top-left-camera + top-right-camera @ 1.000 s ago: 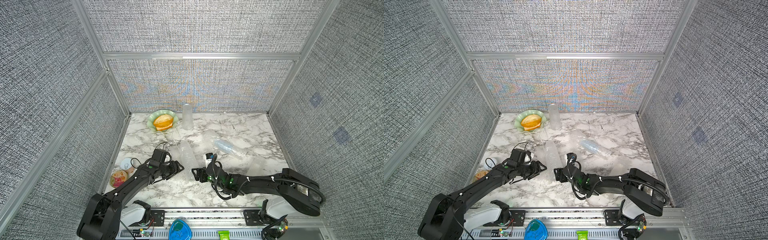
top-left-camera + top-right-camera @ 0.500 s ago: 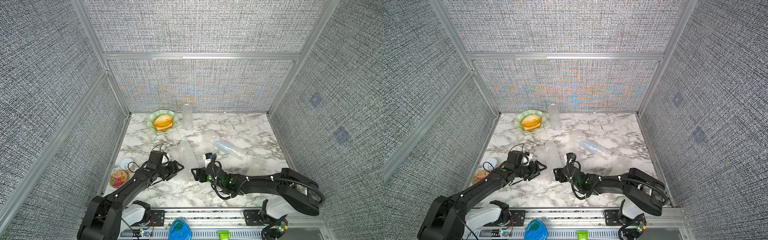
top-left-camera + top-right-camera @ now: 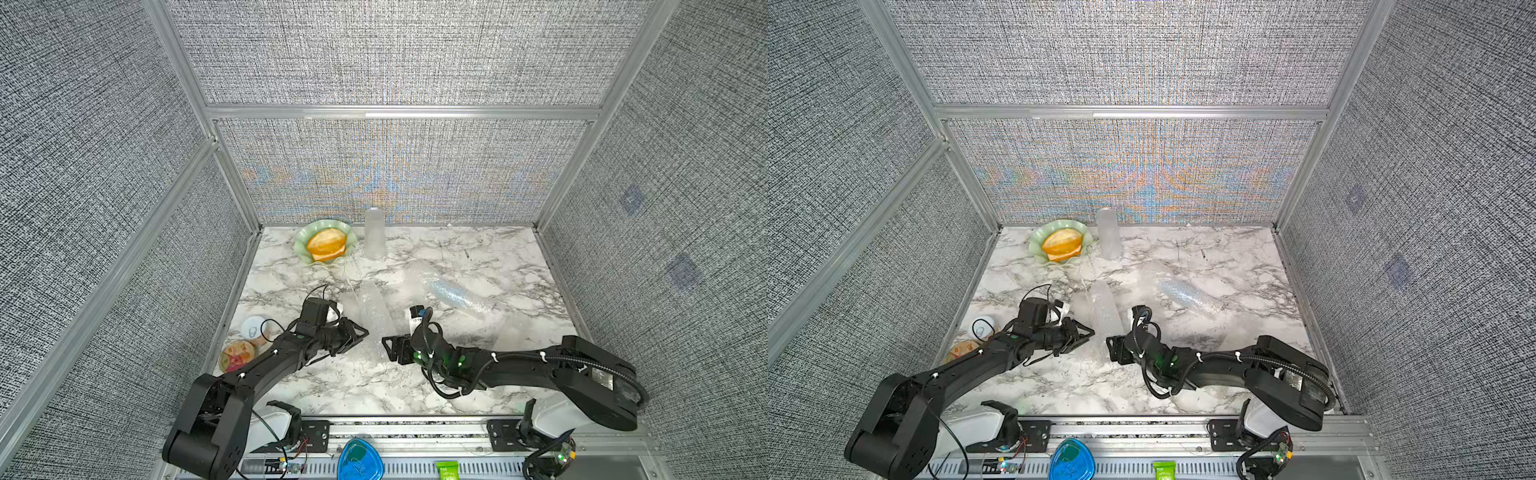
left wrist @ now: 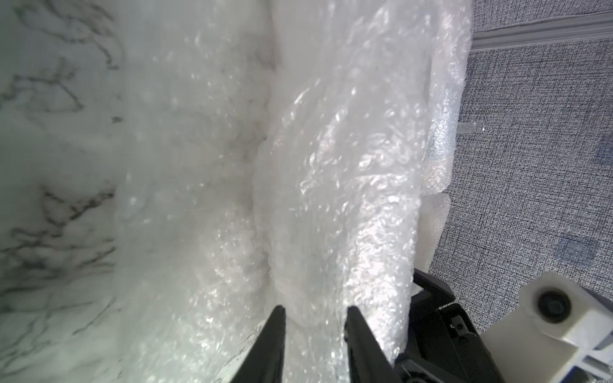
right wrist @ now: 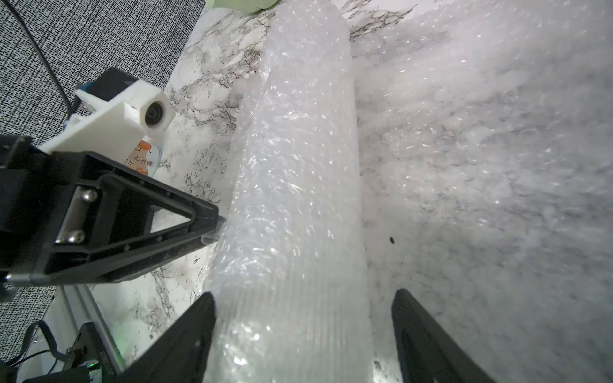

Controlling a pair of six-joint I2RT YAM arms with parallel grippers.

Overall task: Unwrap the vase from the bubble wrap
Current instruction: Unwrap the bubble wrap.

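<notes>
Marble tabletop (image 3: 478,249): left gripper (image 4: 313,335) closing on a fold of bubble wrap (image 4: 331,185) mid-table, right gripper (image 5: 303,331) spread around the roll; next, likely peel outward.

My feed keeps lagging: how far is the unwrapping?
Done: nothing clearly; the bubble wrap roll lies rolled on the marble. In hand: nothing yet; left pincer is closing on a fold of it; right pincer straddles the roll, open. Left: peeling it off; no bare vase shows.
</notes>
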